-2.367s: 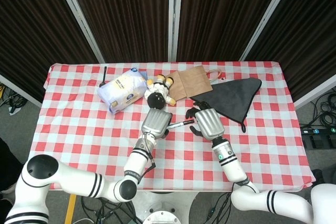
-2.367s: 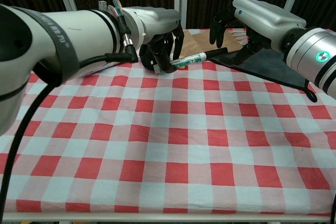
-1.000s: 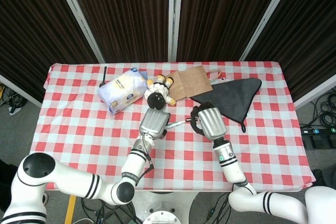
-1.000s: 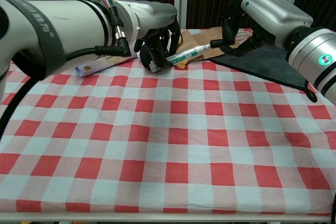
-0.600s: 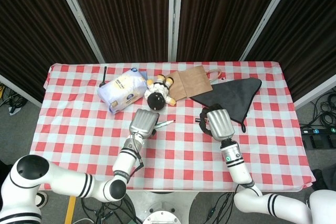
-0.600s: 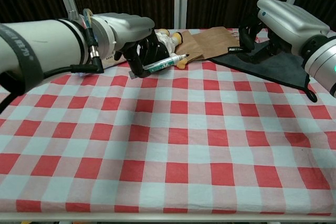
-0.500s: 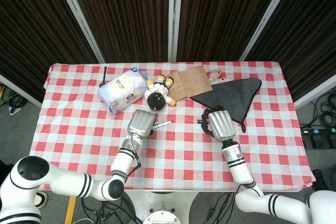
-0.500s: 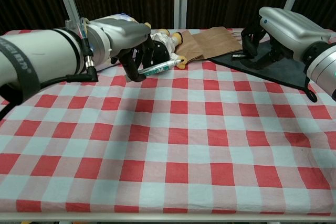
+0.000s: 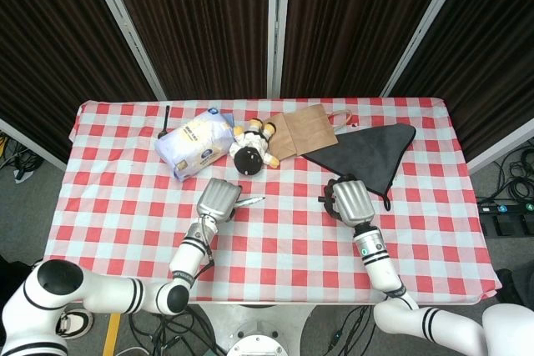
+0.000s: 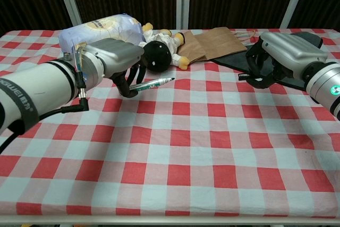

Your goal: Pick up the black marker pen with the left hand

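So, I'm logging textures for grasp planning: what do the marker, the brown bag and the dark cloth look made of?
Marker pen: likely smooth plastic, glossy barrel with a printed label.
Brown bag: kraft paper, matte, creased.
Dark cloth: soft matte fabric, lying limp and flat.

My arms are glossy white tubes with black bands at the joints. Left hand [image 10: 114, 57] and right hand [image 10: 284, 51] have silver-grey shells and black fingers. Thin black cable along the left forearm, green light on the right wrist.
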Tool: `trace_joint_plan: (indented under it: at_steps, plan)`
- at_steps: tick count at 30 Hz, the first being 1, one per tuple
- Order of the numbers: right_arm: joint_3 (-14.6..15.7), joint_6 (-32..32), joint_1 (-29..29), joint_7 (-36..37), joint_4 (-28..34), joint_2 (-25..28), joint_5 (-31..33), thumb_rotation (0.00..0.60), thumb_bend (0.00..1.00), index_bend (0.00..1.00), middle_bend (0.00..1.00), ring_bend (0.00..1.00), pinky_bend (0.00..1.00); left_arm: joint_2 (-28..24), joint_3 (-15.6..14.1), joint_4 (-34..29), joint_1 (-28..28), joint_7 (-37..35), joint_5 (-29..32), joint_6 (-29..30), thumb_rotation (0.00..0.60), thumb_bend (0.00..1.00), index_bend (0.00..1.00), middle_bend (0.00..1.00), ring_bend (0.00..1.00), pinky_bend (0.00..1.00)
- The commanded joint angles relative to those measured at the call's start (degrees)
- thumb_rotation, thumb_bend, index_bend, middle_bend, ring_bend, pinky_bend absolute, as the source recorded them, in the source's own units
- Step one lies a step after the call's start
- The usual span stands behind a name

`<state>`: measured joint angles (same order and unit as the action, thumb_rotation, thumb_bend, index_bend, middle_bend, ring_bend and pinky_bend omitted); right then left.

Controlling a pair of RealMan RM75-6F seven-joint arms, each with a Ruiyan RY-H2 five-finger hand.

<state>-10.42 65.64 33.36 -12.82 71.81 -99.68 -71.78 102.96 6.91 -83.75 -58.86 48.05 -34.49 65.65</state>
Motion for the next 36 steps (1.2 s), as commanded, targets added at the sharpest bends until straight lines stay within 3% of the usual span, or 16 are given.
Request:
trace_joint_plan:
  at_steps: [1,6,9,11,16,22,27,32,36]
  plan:
    - [0.14,-0.35,-0.14,0.16,-0.46,-0.28,0.15,0.6,0.33,0.76,0.71,0.44,0.31,0.03,0.07,0.02,0.32,0.46,-0.34,-0.15,0.6,0.43,0.53,0.57,0.52,0.62]
    - [0.38,-2.56,-0.12,0.27,-0.73,-0.16,1.17,0.6,0.22,0.68,0.65,0.37,0.24,0.05,-0.04,0.22,0.66,1.75,-0.56,-0.91,0.6,0.41,0.52,0.56,0.52,0.62]
    - [0.42,-4.19,0.0,0.53,-0.35,0.44,1.85,0.6,0.07,0.53,0.54,0.26,0.17,0.03,-0.33,0.66,0.98,2.01,-0.99,-1.6,0.6,0.35,0.49,0.54,0.5,0.61]
    - [0.33,-4.93,-0.01,0.75,0.15,0.87,2.29,0.6,0.03,0.43,0.47,0.2,0.13,-0.04,-0.36,0.86,1.25,1.98,-0.95,-2.2,0.6,0.29,0.44,0.53,0.49,0.6]
    - [-0.04,-4.32,-0.32,1.73,0.96,1.55,1.85,0.6,0.0,0.31,0.34,0.11,0.09,-0.19,-0.12,1.0,1.82,2.25,-0.77,-2.55,0.6,0.24,0.36,0.48,0.45,0.57]
    - [-0.63,-1.75,-1.1,2.4,3.34,3.1,0.46,0.6,0.0,0.29,0.32,0.09,0.08,-1.29,0.98,-0.41,2.57,1.58,-2.29,-1.19,0.6,0.22,0.35,0.45,0.42,0.54]
    - [-1.08,3.22,-3.1,1.56,8.24,6.94,-1.61,0.6,0.0,0.29,0.32,0.09,0.08,-4.33,2.56,-3.84,5.06,-0.64,-6.3,5.07,0.6,0.22,0.35,0.44,0.4,0.46]
    - [0.96,8.58,-7.53,-2.63,14.58,13.58,-2.84,0.6,0.0,0.26,0.28,0.05,0.07,-9.15,0.58,-8.21,11.82,-6.06,-13.3,14.6,0.6,0.2,0.34,0.35,0.31,0.33]
    - [4.89,10.04,-12.07,-8.57,22.34,21.26,-0.92,0.6,0.0,0.07,0.12,0.0,0.0,-12.66,-3.65,-11.12,19.31,-13.07,-21.55,23.14,0.6,0.17,0.31,0.27,0.24,0.22]
